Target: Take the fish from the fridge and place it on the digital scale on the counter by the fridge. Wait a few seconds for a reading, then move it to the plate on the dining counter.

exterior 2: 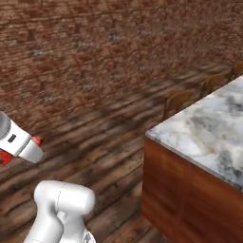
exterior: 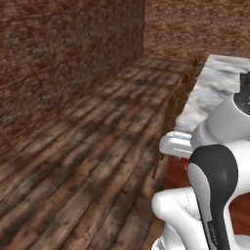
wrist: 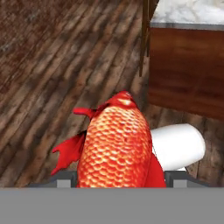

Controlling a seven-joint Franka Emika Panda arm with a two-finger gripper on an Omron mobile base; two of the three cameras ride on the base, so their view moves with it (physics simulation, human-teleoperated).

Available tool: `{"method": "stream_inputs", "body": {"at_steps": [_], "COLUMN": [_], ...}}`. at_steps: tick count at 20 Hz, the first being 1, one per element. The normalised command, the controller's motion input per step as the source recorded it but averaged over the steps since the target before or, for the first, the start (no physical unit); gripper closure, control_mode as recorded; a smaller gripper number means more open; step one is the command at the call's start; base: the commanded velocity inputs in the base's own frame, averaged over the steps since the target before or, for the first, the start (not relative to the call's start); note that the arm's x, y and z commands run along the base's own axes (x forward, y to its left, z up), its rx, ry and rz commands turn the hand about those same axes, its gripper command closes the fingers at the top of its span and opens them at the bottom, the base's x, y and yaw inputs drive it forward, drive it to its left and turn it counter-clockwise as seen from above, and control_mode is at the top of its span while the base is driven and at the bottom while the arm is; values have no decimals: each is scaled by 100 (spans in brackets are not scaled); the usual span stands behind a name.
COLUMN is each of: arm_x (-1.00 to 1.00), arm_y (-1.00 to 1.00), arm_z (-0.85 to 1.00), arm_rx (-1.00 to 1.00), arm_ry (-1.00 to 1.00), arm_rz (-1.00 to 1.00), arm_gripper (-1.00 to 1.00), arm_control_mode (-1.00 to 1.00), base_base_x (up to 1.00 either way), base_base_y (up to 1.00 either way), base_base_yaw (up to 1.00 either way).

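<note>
Gripping the fish (wrist: 118, 144) lengthwise, the claw (wrist: 119, 177) points toward the marble table (wrist: 188, 13) ahead-right; the plate probably lies beyond view.

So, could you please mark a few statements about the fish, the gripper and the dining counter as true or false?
1. The fish is held in the gripper. True.
2. The fish lies on the dining counter. False: it is in the gripper above the wooden floor, apart from the counter.
3. The counter has a marble top on a brown wooden body. True.
4. The fish is green. False: it is red-orange with scales.
5. Wooden stools stand along the counter's edge. True.
</note>
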Motion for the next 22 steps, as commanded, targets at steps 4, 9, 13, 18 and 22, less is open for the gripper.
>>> {"method": "stream_inputs", "body": {"at_steps": [4, 9, 13, 18, 22], "arm_x": [0, 0, 0, 0, 0], "arm_y": [0, 0, 0, 0, 0], "arm_z": [0, 0, 0, 0, 0], "arm_rx": [0, 0, 0, 0, 0], "arm_ry": [0, 0, 0, 0, 0], "arm_rz": [0, 0, 0, 0, 0], "arm_gripper": [100, 100, 100, 100, 100], "arm_control_mode": [100, 100, 100, 100, 100], "base_base_x": [72, 73, 74, 72, 69], "base_base_y": [84, 84, 87, 87, 83], "base_base_yaw": [-50, -50, -51, -51, -51]}}
